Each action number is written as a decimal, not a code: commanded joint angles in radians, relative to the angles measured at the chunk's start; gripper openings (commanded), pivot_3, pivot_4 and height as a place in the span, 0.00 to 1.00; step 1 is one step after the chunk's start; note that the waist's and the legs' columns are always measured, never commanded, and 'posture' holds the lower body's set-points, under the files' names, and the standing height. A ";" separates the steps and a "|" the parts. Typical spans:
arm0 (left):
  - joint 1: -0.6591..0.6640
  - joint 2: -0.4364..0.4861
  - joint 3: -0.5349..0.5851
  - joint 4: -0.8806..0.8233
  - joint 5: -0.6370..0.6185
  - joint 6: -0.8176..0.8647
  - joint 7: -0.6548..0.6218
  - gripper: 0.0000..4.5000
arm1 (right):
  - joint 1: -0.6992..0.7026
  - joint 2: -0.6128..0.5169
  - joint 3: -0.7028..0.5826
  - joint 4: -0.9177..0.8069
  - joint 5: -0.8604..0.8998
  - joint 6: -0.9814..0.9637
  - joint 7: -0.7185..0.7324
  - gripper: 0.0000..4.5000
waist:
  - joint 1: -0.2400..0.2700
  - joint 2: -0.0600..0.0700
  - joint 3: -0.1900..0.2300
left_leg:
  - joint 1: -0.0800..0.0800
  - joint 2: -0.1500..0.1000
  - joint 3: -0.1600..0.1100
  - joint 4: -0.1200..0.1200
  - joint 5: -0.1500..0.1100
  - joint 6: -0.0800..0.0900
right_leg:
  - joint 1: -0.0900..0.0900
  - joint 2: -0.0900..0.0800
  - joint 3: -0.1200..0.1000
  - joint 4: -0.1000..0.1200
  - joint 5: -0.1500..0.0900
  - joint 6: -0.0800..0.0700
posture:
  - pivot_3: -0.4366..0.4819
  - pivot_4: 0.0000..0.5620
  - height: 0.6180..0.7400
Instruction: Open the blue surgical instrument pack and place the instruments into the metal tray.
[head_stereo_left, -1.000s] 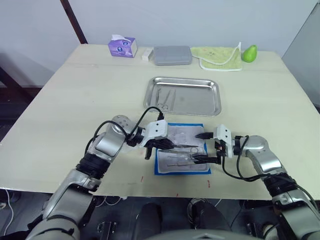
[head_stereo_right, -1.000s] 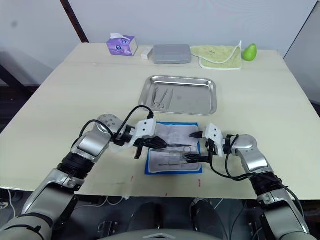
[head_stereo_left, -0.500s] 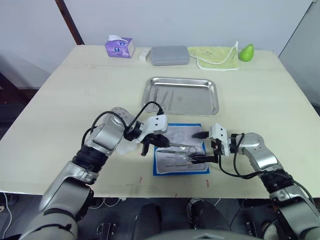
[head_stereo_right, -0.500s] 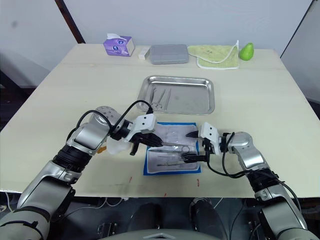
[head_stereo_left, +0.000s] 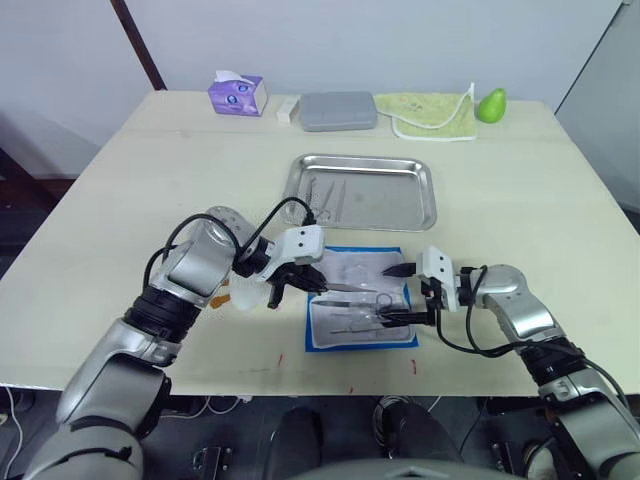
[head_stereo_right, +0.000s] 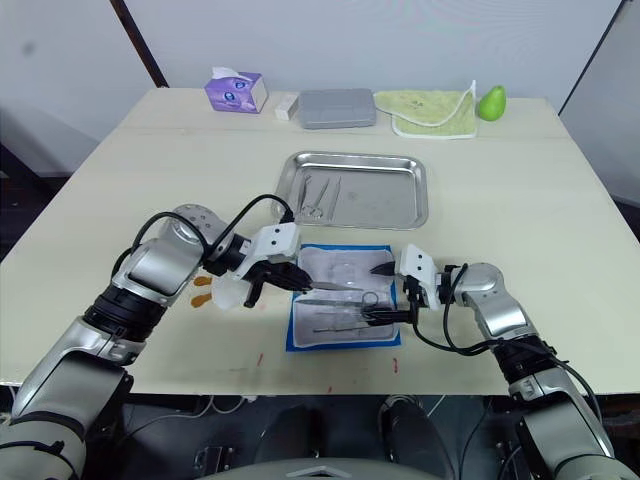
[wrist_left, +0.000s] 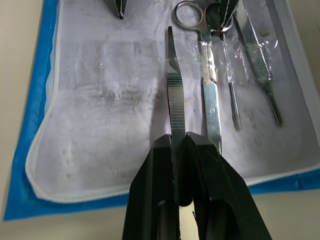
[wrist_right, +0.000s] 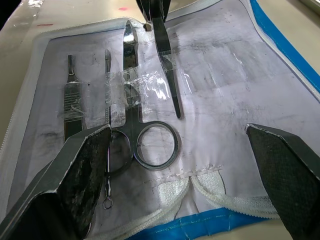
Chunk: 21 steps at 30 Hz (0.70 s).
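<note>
The blue surgical instrument pack (head_stereo_left: 352, 266) lies unfolded on the table in front of the metal tray (head_stereo_left: 388, 203), whitish lining up. My left gripper (head_stereo_left: 303, 284) is shut on ribbed silvery forceps (wrist_left: 175, 95), whose tip points across the lining. Scissors (wrist_right: 131, 122) and thin tools (wrist_right: 71, 102) lie taped to the lining. A few instruments (head_stereo_left: 326, 194) rest in the tray's left part. My right gripper (head_stereo_left: 399, 295) stands open over the pack's right edge, nothing between its fingers (wrist_right: 82, 172).
A crumpled clear plastic piece (head_stereo_left: 246, 294) lies left of the pack by my left gripper. Along the far edge stand a purple tissue box (head_stereo_left: 237, 95), a grey case (head_stereo_left: 338, 110), a green cloth (head_stereo_left: 432, 115) and a green pear (head_stereo_left: 490, 105).
My left gripper has shifted only slightly to the left with the forceps in it, and its elbow has swung outward. The right gripper has stayed in place, open.
</note>
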 joint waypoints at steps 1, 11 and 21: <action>0.008 0.050 0.081 -0.067 -0.048 0.005 -0.007 0.01 | 0.051 -0.023 0.096 0.110 -0.121 0.059 -0.012 1.00 | -0.001 0.000 0.000 | 0.000 0.000 0.000 0.000 0.000 0.000 | 0.000 0.000 0.000 0.000 0.000 0.000 | 0.48 0.27 1.00; 0.120 0.218 0.218 -0.138 -0.149 0.015 -0.039 0.01 | 0.045 -0.019 0.100 0.128 -0.116 0.045 -0.002 1.00 | 0.001 -0.002 -0.001 | 0.001 0.000 0.001 0.000 0.000 0.000 | 0.000 0.000 0.000 0.000 -0.002 -0.004 | 0.48 0.27 1.00; 0.165 0.111 0.416 -0.255 -0.308 0.296 0.251 0.01 | 0.041 -0.029 0.090 0.136 -0.105 0.041 0.015 1.00 | 0.006 -0.006 -0.004 | 0.002 0.000 0.001 0.000 0.000 0.000 | 0.001 -0.001 0.000 0.000 -0.002 -0.003 | 0.48 0.27 1.00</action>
